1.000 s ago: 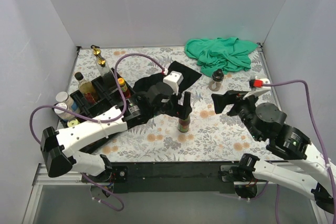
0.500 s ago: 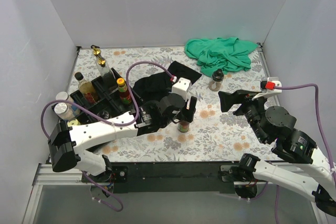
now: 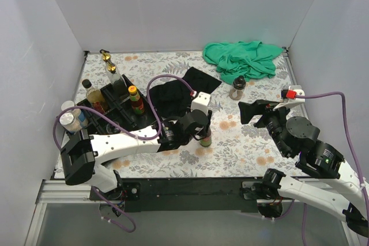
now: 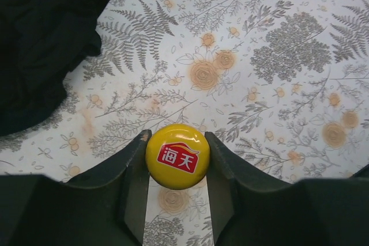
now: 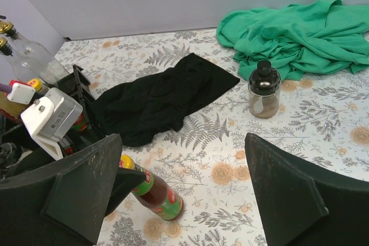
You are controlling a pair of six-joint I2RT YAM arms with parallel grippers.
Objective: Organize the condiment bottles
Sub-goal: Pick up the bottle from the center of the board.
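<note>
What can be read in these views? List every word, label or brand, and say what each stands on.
"海天": white characters on a red badge, on the yellow cap of the sauce bottle.
Label on that bottle's body: too blurred to read.
Label on the orange-capped bottle: too small to read.

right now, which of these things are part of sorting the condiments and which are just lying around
Part of the job:
yellow-capped sauce bottle, gripped by the left hand
black-lidded jar by the green cloth
orange-capped red sauce, dark black-capped bottle, gold-spouted clear bottles at the black tray
short shakers beside the tray

Just lying about:
green cloth
black cloth
</note>
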